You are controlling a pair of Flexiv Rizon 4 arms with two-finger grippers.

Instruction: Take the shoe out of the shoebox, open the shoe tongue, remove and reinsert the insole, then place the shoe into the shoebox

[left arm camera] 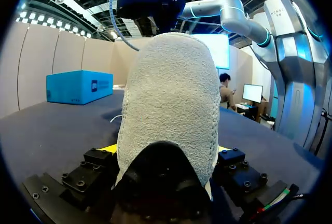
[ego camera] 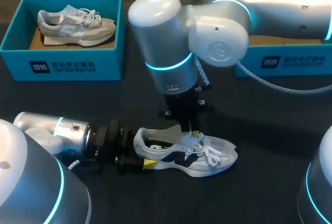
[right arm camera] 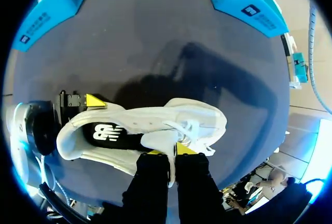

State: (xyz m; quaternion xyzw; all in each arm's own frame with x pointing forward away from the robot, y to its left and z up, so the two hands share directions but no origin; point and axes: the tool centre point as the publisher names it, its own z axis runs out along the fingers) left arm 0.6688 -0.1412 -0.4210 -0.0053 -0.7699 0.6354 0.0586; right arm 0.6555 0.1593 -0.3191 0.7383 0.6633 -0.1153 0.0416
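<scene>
The shoe (ego camera: 199,157) lies on the dark worktop (ego camera: 270,125) near the middle, toe pointing right, outside both boxes. Its black insole (right arm camera: 111,133) shows through the opening. The left jaws clamp the heel from both sides. The right jaws, coming down from above, are pinched closed on the tongue (right arm camera: 162,141). At the far left a blue shoebox (ego camera: 67,64) holds a grey shoe (ego camera: 75,24). Another blue box (ego camera: 290,62) sits far right.

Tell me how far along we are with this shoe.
Done: the white mesh sneaker lies out on the dark table. In hand: left gripper clamps its heel, right gripper pinches the white tongue. Left: the black insole sits inside, not yet removed; reinserting and boxing follow.
</scene>
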